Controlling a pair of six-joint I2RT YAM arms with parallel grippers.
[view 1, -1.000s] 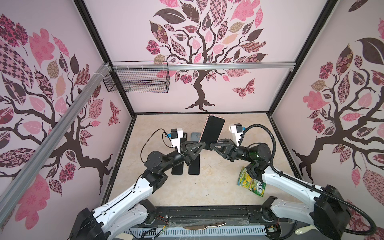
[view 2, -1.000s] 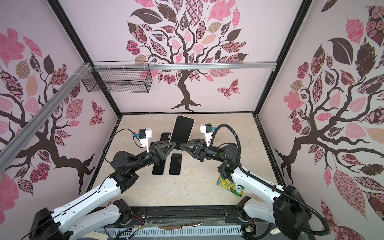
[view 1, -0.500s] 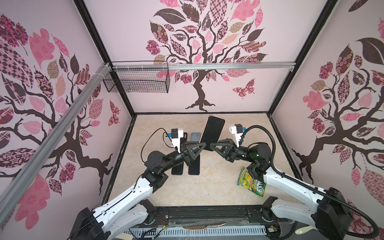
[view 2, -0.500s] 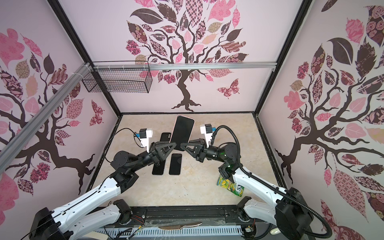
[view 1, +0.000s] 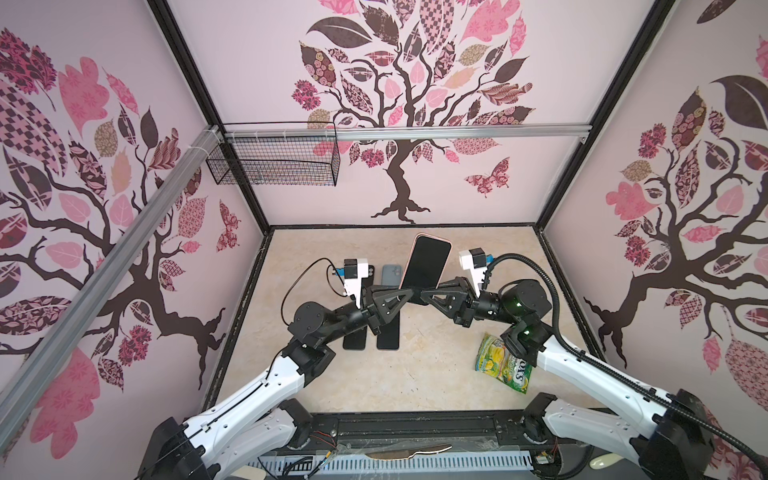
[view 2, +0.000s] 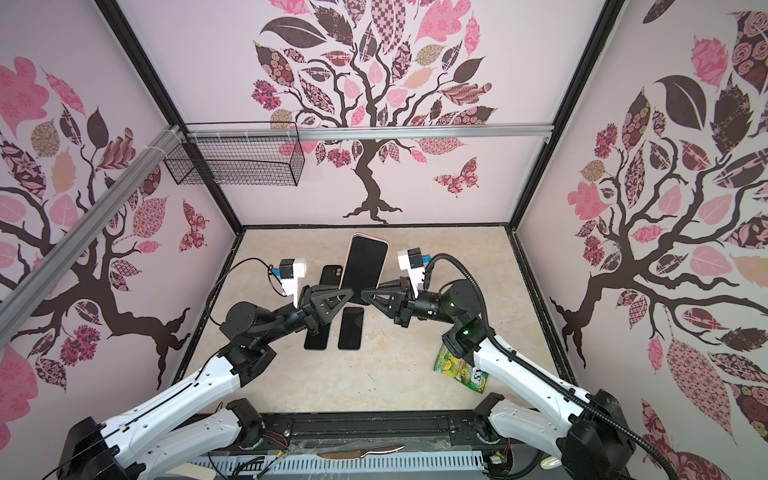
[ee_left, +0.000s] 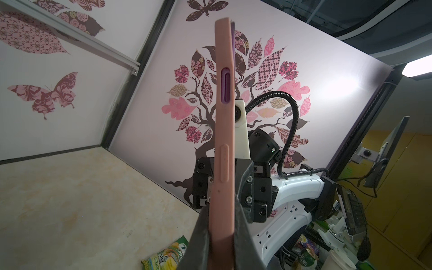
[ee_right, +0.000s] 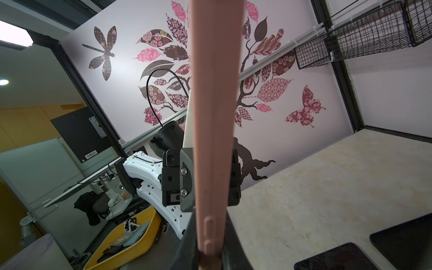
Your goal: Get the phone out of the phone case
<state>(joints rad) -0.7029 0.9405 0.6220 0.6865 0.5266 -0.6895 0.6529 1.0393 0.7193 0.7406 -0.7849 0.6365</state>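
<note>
The phone (view 1: 428,262) stands upright in the air above the middle of the table, black screen toward the camera in both top views, still inside its pink phone case (ee_left: 224,140). My left gripper (view 1: 409,293) is shut on the case's lower left edge. My right gripper (view 1: 424,294) is shut on the lower right edge, directly opposite. In the left wrist view the dark fingers (ee_left: 244,233) clamp the case's side, and a purple strip of phone (ee_left: 225,86) shows through a cutout. The right wrist view shows the case (ee_right: 215,117) edge-on between the jaws of the right gripper (ee_right: 210,224).
Two dark phones (view 1: 388,334) (view 1: 354,338) lie flat on the table under the grippers. A green and yellow snack packet (view 1: 505,368) lies at the right, near the right arm. A wire basket (view 1: 274,166) hangs on the back left wall.
The right jaws have closed a little tighter on the case's edge. The phone and both arms have hardly moved.
</note>
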